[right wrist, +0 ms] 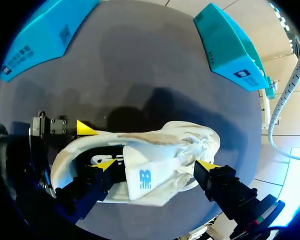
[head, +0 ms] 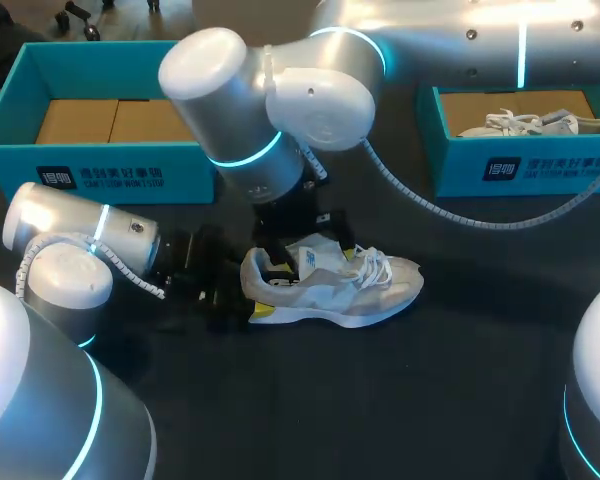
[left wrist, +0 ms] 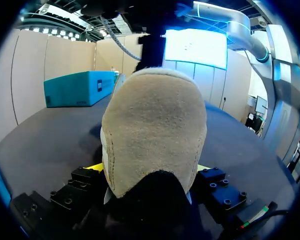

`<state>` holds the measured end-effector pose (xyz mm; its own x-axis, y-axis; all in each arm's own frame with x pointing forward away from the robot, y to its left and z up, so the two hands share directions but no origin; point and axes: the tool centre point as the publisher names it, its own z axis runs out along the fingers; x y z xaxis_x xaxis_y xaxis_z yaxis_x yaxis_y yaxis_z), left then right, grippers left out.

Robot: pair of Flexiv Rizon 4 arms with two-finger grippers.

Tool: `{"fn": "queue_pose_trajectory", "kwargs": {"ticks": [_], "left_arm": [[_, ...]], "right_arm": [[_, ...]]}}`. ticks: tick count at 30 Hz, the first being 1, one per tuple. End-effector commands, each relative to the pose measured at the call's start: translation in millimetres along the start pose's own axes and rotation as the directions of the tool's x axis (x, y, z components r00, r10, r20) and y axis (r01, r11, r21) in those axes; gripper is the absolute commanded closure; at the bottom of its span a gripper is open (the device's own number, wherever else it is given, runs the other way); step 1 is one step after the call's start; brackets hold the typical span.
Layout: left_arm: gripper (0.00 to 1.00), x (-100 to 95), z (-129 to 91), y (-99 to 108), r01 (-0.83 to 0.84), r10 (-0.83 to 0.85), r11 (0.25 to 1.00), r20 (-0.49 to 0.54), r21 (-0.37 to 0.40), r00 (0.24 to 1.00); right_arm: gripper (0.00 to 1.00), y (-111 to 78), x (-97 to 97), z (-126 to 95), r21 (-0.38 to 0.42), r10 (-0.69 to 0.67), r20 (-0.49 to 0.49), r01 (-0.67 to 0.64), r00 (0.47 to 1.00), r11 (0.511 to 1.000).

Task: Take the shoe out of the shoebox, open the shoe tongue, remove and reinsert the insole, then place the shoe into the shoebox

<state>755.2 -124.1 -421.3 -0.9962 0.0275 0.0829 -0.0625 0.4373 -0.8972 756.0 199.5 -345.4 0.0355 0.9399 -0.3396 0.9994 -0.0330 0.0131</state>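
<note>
A beige and white sneaker [head: 350, 290] lies on its sole in the middle of the black table, toe to the right. My left gripper [head: 248, 295] is at its heel. In the left wrist view the beige heel [left wrist: 155, 130] fills the gap between the two yellow-tipped fingers [left wrist: 96, 167], which press on both sides. My right arm comes in from the upper right and its gripper [head: 305, 240] hangs over the shoe's mouth. In the right wrist view that gripper [right wrist: 156, 165] is open, with the raised white tongue [right wrist: 142, 177] between its fingers.
A teal shoebox [head: 100, 160] with brown cardboard inside stands at the back left. A second teal shoebox [head: 520, 165] at the back right holds another sneaker [head: 525, 122]. A grey cable [head: 450, 215] trails from my right arm across the table.
</note>
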Motion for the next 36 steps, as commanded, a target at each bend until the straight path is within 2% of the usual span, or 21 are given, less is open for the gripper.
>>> {"fn": "queue_pose_trajectory", "kwargs": {"ticks": [1, 11, 20, 29, 36], "left_arm": [[1.00, -0.5, -0.8, -0.4, 0.001, -0.001, 1.000, -0.001, -0.003, 1.000], [1.00, -0.5, -0.8, -0.4, 0.001, -0.001, 1.000, -0.001, -0.003, 1.000], [1.00, -0.5, -0.8, -0.4, 0.001, -0.001, 1.000, -0.001, -0.003, 1.000], [1.00, -0.5, -0.8, -0.4, 0.001, -0.001, 1.000, -0.001, -0.003, 1.000], [1.00, -0.5, -0.8, -0.4, 0.001, -0.001, 1.000, -0.001, -0.003, 1.000]], "right_arm": [[0.00, 2.4, 4.8, 6.2, 0.010, -0.001, 0.007, 0.001, 1.000, 1.000], [0.00, -2.0, -3.4, 17.9, -0.040, 0.000, 0.034, 0.001, 0.999, 0.999], [0.00, -2.0, -20.2, 25.4, -0.057, 0.028, 0.068, -0.024, 0.997, 0.998], [0.00, 0.9, -26.5, 19.0, -0.047, 0.029, 0.063, -0.026, 0.998, 0.999], [0.00, -0.8, -32.7, 6.0, -0.048, 0.046, 0.058, -0.043, 0.997, 0.998]]}}
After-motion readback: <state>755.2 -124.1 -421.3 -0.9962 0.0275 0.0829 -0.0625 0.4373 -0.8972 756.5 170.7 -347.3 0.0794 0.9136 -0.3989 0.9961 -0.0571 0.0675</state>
